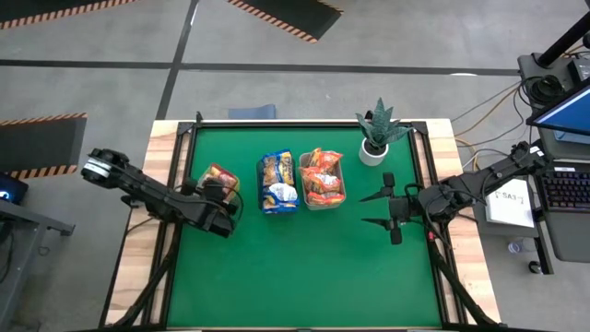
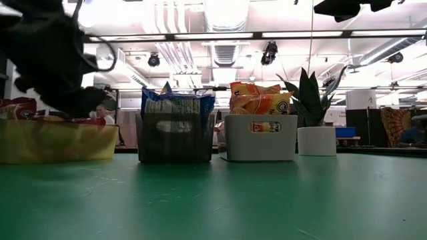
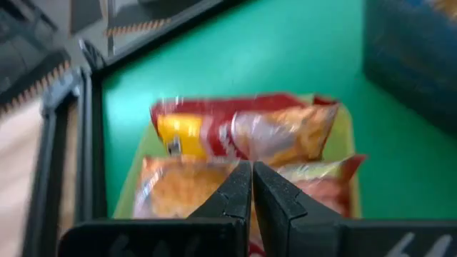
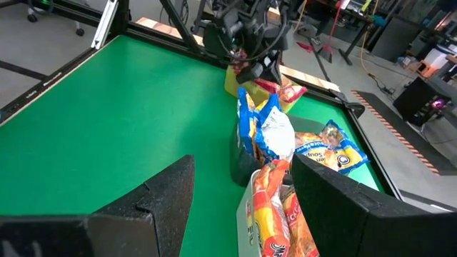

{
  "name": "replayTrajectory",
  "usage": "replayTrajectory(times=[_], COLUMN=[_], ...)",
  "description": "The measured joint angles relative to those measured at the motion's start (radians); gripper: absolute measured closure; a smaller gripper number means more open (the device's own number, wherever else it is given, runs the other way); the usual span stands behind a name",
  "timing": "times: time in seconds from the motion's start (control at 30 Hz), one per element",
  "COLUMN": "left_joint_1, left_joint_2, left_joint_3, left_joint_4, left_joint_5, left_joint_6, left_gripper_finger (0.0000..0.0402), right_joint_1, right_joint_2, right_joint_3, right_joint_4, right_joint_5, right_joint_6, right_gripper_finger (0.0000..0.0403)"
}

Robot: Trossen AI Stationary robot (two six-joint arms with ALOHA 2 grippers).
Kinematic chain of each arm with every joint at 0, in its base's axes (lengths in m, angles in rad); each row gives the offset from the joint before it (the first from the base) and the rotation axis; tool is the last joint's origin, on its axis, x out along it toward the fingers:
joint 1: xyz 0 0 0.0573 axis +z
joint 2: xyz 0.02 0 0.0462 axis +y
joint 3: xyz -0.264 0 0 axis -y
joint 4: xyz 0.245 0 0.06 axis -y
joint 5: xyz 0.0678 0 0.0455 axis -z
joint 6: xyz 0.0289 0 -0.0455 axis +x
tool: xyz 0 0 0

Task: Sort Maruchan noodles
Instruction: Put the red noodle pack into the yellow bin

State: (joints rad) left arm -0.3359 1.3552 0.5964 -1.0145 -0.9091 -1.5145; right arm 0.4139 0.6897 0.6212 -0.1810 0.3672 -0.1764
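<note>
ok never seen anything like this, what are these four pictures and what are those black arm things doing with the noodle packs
These are two robot arms at a green table, each ending in a two-finger gripper. The four pictures show one moment from four cameras: one overhead, one at table height, and one on each arm's wrist.

Three bins stand in a row. The yellow-green bin holds red packets, the dark bin holds blue-and-yellow packets, and the white bin holds orange packets. So the noodles look sorted by colour. A potted plant stands beside the white bin.

The left gripper is over the yellow-green bin with its fingers closed together, holding nothing that shows. The right gripper waits open over bare table, to the right of the bins.
</note>
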Motion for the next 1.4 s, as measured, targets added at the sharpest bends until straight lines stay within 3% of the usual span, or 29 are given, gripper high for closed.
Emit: replayTrajectory(times=[0.23,0.53,0.7,0.93,1.2,1.4], left_joint_1=[0.000,-0.001,-0.002,-0.001,0.007,0.052], left_joint_2=[0.000,0.000,-0.002,-0.001,0.000,0.000], left_joint_3=[0.066,-0.067,-0.137,-0.078,0.008,-0.046], left_joint_4=[-0.077,-0.029,0.091,0.058,0.029,0.046], left_joint_5=[-0.068,-0.014,-0.042,-0.026,-0.203,-0.224], left_joint_6=[0.066,-0.134,-0.145,-0.133,0.011,-0.086], left_gripper_finger=[0.0401,0.0401,0.0401,0.0401,0.0401,0.0401], right_joint_1=[0.000,0.000,0.000,0.000,0.000,0.000], right_joint_2=[0.000,0.000,0.000,0.000,0.000,0.000], right_joint_3=[0.000,0.000,0.000,0.000,0.000,0.000], right_joint_4=[0.001,0.002,0.003,0.004,0.004,0.007], right_joint_5=[0.000,0.000,0.000,0.000,0.000,0.000], right_joint_6=[0.000,-0.001,-0.002,-0.003,-0.003,-0.003], right_gripper_finger=[0.0179,0.0179,0.0179,0.0179,0.0179,0.0179])
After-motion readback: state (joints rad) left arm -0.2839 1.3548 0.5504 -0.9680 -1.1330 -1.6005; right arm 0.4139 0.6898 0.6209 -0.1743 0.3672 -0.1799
